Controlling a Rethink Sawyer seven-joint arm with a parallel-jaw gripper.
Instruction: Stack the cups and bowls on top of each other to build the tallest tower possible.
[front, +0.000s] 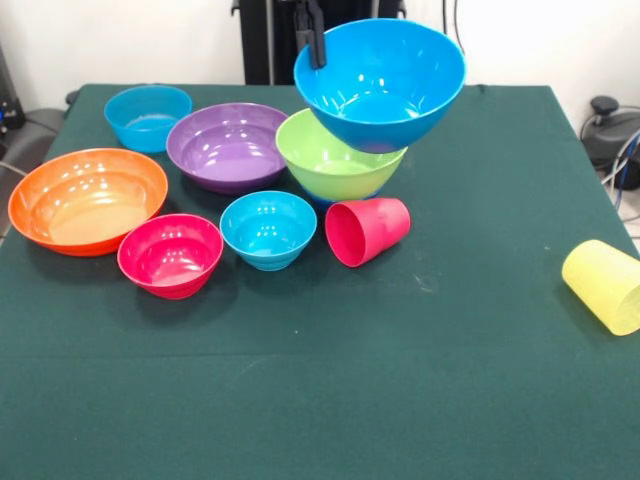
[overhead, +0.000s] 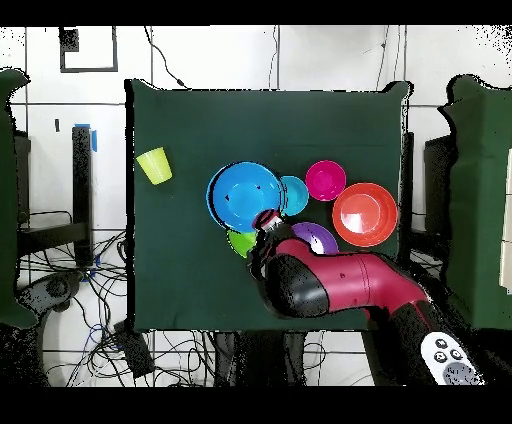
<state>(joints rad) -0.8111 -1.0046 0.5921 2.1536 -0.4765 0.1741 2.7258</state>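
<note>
My gripper (front: 316, 45) is shut on the far-left rim of a large bright blue bowl (front: 382, 82) and holds it tilted in the air, just above the lime green bowl (front: 335, 160). A sliver of dark blue shows under the green bowl. The red-pink cup (front: 367, 231) lies on its side in front of the green bowl. The yellow cup (front: 603, 285) lies on its side at the right edge. In the overhead view the blue bowl (overhead: 243, 195) covers most of the green bowl (overhead: 240, 244), with the gripper (overhead: 266, 219) at its rim.
A purple bowl (front: 228, 146), a small blue bowl (front: 148, 117), a large orange bowl (front: 88, 198), a pink-red bowl (front: 170, 254) and a small cyan bowl (front: 268, 229) stand on the left half of the green table (front: 320, 400). The arm (overhead: 330, 285) reaches in over the purple bowl.
</note>
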